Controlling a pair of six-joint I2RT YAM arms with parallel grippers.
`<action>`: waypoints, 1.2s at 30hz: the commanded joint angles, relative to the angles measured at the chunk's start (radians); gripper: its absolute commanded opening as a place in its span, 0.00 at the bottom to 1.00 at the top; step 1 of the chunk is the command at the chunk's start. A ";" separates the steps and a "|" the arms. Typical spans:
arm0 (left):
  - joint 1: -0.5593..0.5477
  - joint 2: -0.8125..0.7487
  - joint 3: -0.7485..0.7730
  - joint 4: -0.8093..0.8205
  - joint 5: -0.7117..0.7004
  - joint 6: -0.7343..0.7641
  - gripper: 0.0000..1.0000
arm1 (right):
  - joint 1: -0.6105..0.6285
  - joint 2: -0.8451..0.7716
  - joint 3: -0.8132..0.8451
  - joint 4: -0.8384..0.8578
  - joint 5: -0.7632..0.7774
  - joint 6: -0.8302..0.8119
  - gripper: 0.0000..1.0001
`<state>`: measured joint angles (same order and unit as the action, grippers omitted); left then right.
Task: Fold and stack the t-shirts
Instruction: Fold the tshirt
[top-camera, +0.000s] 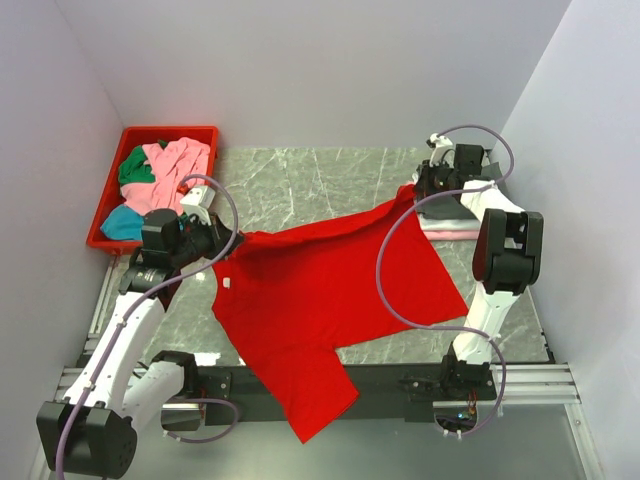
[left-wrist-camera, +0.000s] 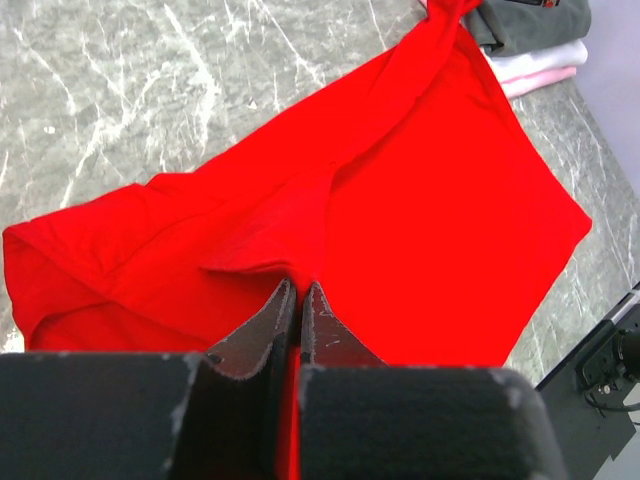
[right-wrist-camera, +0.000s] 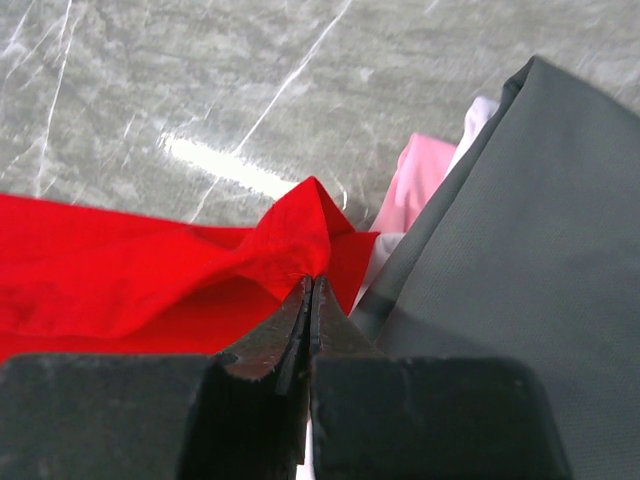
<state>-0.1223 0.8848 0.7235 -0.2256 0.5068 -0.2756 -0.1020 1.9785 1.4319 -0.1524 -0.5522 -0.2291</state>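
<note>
Fold-and-stack task at an intermediate stage. The red tee (top-camera: 320, 300) is shown spread across the middle of the table (top-camera: 300, 180), drawn taut along its far edge between the two arms. Its near portion is draped over the table's front edge.

The left gripper (top-camera: 232, 245) is closed on the cloth at the tee's left end; in the left wrist view the fingers (left-wrist-camera: 275, 320) are pressed together with a ridge of red fabric pinched between them. The right gripper (top-camera: 418, 195) is likewise clamped on the tee's far-right corner, where a small peak of fabric is seen caught at the fingertips in the right wrist view.

**Done.** A stack (left-wrist-camera: 530, 40) of folded tees is seen at the far right of the table, just beside the held corner. A grey layer lies on top, with white and pink edges showing beneath. Three garments are therefore judged finished, though the exact number cannot be confirmed.

**In hand.** The red tee is judged to be at the flattening step. A long fold is visible along its far edge, and creases run diagonally from each pinch.

**Left.** Pink (top-camera: 180, 160), green (top-camera: 135, 170) and teal (top-camera: 122, 222) tees lie crumpled in the bin (top-camera: 105, 205) at far left. These are to be folded after the red one, so roughly half of the work is judged outstanding.
</note>
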 joint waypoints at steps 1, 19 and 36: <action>-0.005 -0.027 -0.001 0.002 -0.007 -0.001 0.01 | -0.010 -0.056 0.015 -0.035 -0.029 -0.027 0.01; -0.005 -0.040 -0.024 -0.038 -0.027 -0.010 0.01 | -0.027 -0.086 -0.018 -0.085 -0.075 -0.068 0.02; -0.005 -0.041 0.039 -0.118 -0.106 0.026 0.01 | -0.051 -0.121 -0.051 -0.125 -0.117 -0.128 0.02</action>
<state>-0.1234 0.8642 0.7094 -0.3412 0.4183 -0.2710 -0.1390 1.9163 1.3815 -0.2729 -0.6426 -0.3363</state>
